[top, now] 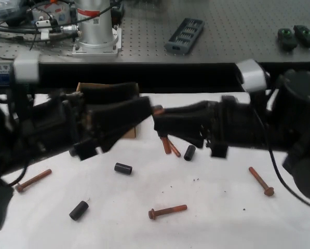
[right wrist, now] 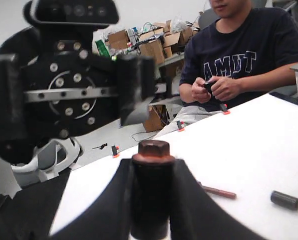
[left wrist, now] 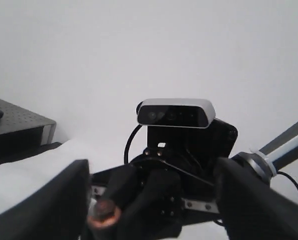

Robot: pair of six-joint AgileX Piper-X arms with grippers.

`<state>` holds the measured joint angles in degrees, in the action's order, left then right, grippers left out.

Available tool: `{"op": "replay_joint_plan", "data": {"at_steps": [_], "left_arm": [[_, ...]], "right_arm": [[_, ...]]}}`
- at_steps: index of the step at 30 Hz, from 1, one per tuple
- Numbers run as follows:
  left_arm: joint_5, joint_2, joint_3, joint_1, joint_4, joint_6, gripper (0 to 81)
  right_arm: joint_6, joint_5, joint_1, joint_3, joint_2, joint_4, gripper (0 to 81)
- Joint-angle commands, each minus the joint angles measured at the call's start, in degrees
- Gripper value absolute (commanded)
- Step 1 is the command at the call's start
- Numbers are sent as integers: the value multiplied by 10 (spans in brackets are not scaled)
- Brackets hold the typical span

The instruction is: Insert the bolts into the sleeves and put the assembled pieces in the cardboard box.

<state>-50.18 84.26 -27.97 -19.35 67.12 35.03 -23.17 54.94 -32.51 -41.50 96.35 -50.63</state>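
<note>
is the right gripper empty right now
No, the right gripper holds a black sleeve with a bolt head showing at its end.

The white bench [top: 217, 218] is carrying several loose copper bolts [top: 167, 211], three black sleeves [top: 123, 168] and a cardboard box [top: 130, 132].

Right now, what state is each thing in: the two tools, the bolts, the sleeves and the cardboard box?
left tool: open, holding nothing.
right tool: shut on sleeve.
bolt: seated in that sleeve, head showing.
loose bolts: lying flat, unsleeved.
loose sleeves: lying on their sides, no bolts in them.
cardboard box: contents cannot be seen.
</note>
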Motion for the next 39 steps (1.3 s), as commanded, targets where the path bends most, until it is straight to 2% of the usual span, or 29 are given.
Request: {"op": "replay_joint_plan", "data": {"at_steps": [1,4,9,13,20,23,28,31,39], "left_arm": [[2,-21,33,33,9,13,454],[21,-59,90,77,11,16,435],[39,-134,165,122,11,17,383],[80,-177,196,127,-12,19,368],[71,-208,201,127,-74,24,368],[63,-220,201,127,-74,24,368],[59,-240,201,127,-74,66,368],[59,-251,201,127,-74,71,368],[59,-269,201,127,-74,80,368]], "right_arm": [[5,-4,7,-69,35,74,43],[16,-10,7,-156,82,157,43],[72,-29,3,-316,173,306,43],[78,-44,-7,-445,255,392,43],[90,-77,-31,-654,380,550,43],[122,-146,-43,-714,412,628,43],[156,-330,-59,-755,428,719,43],[189,-340,-63,-755,428,710,43],[187,-351,-60,-757,428,688,43]]}}
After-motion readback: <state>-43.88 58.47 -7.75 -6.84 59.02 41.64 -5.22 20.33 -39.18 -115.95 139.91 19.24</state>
